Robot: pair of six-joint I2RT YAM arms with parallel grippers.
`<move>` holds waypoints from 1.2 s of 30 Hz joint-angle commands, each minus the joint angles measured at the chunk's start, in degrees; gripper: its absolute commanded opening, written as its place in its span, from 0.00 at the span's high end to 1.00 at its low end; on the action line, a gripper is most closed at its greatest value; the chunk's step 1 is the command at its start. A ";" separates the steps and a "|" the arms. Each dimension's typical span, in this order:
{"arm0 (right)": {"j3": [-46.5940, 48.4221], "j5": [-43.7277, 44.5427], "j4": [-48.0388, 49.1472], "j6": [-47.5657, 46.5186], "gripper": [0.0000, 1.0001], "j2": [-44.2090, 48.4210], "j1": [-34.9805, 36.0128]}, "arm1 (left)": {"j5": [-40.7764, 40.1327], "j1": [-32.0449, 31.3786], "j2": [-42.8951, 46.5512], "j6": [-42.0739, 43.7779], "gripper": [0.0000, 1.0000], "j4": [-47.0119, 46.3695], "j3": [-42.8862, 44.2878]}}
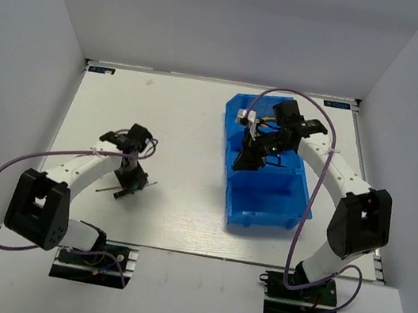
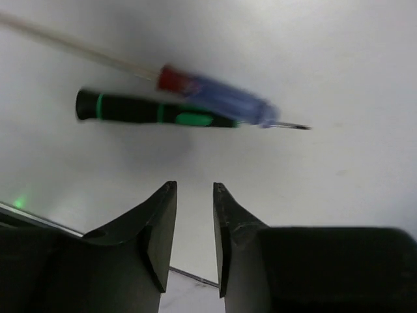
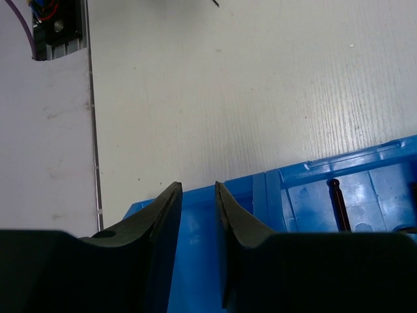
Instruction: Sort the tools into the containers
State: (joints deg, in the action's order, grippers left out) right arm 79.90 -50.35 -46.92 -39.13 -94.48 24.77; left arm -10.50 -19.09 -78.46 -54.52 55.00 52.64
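Observation:
Two screwdrivers lie side by side on the white table in the left wrist view: one black with green bands (image 2: pixel 150 112), one with a clear blue handle and a red band (image 2: pixel 221 98). My left gripper (image 2: pixel 194 188) hangs just short of them, slightly open and empty; from above it (image 1: pixel 127 187) hides most of them. The blue containers (image 1: pixel 263 214) stand right of centre. My right gripper (image 1: pixel 245 159) hovers over their left wall (image 3: pixel 293 186), slightly open and empty (image 3: pixel 198 186). A dark hex key (image 3: pixel 339 207) lies in one compartment.
The white table (image 1: pixel 183 120) is walled by grey panels at the back and sides. The right arm's purple cable (image 1: pixel 272 93) loops over the far bin. The arm base plates (image 1: pixel 91 259) sit at the near edge.

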 commanded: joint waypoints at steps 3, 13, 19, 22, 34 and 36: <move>0.17 -2.74 0.25 0.73 0.67 0.69 -0.17 | 1.02 0.28 2.62 -16.22 0.53 -2.27 -6.59; -4.74 -1.60 0.16 -0.33 0.67 4.12 -0.52 | -1.53 0.81 -2.93 -16.23 0.50 -1.32 2.72; -5.54 -2.03 0.07 -0.68 0.67 4.48 -0.78 | -4.89 2.56 -0.30 -17.37 0.38 4.50 1.77; -4.84 -2.47 0.07 -0.59 0.67 3.69 -0.78 | -2.95 2.57 0.23 -19.12 0.38 3.27 -0.69; -5.80 -3.00 -1.16 -1.12 0.67 4.56 -1.04 | -5.85 4.33 -5.82 -20.36 0.38 -4.19 -0.61; -6.42 -2.92 -1.33 -1.29 0.67 4.91 -1.13 | -6.45 4.85 -6.36 -20.36 0.38 -4.20 -0.61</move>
State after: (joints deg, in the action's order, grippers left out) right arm 74.30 -51.57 -46.74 -39.44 -91.70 24.01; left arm -14.50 -15.14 -84.88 -73.97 52.38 50.52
